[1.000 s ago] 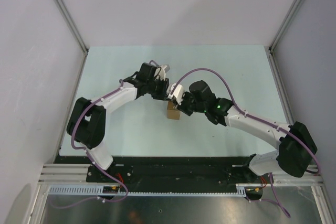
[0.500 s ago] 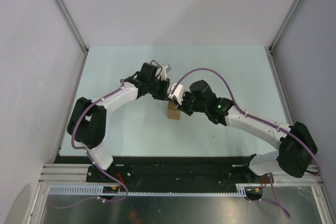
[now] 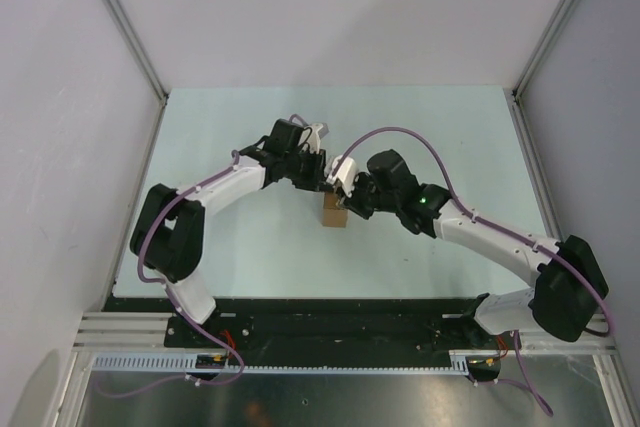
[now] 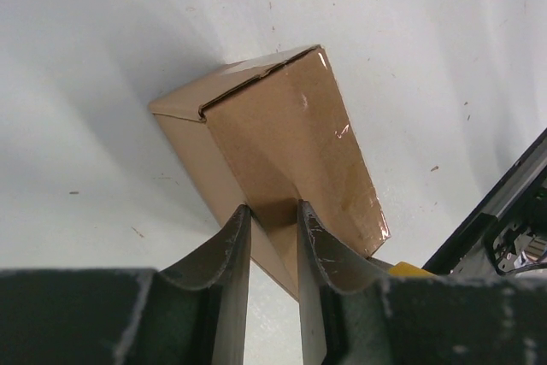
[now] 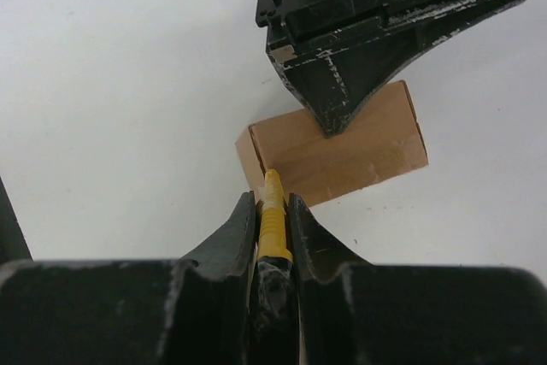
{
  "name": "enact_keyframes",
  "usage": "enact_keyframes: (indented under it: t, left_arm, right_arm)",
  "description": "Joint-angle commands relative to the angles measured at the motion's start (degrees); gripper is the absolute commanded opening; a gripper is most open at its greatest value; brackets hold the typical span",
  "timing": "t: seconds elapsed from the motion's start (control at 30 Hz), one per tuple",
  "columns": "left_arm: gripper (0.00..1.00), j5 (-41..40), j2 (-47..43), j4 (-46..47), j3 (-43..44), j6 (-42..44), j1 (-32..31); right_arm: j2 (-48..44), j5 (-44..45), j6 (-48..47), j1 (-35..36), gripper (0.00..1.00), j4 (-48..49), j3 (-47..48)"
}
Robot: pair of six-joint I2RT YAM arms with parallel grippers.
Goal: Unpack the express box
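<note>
The express box (image 3: 332, 213) is a small brown cardboard box standing on the table between both arms. From the far side, my left gripper (image 4: 273, 209) is shut on the far edge of the box (image 4: 282, 126), which sits between its fingertips. My right gripper (image 5: 272, 198) is shut on a slim yellow utility knife (image 5: 273, 224). The knife's tip touches the top edge of the box (image 5: 359, 150) at its left corner. In the top view the right gripper (image 3: 346, 201) hides part of the box, and the left gripper (image 3: 325, 183) sits just behind it.
The pale green table (image 3: 230, 127) is walled by white panels and aluminium posts (image 3: 124, 22) at the back corners. A black rail (image 3: 340, 312) with both arm bases runs along the near edge. Purple cables (image 3: 400, 133) loop above the arms.
My right arm has shifted slightly toward the far right with the knife still in its jaws. The box and the left gripper have also shifted slightly to the right.
</note>
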Motion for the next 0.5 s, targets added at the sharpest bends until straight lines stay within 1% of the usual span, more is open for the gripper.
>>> enact_keyframes:
  t: [0.0, 0.27, 0.47]
  left_arm:
    - [0.17, -12.13, 5.94, -11.52, -3.86, 7.75, 0.6]
    - [0.17, -10.81, 5.24, -11.7, -3.34, 7.39, 0.52]
    - [0.18, -9.4, 4.45, -11.7, -3.07, 6.87, 0.52]
  right_arm:
    - [-3.44, 4.9, -1.11, -2.91, 0.0, -10.93, 1.63]
    - [-4.94, -3.62, 4.25, -3.0, 0.0, -6.28, 3.56]
    - [-6.34, -4.95, 6.18, -3.35, 0.0, -4.86, 3.83]
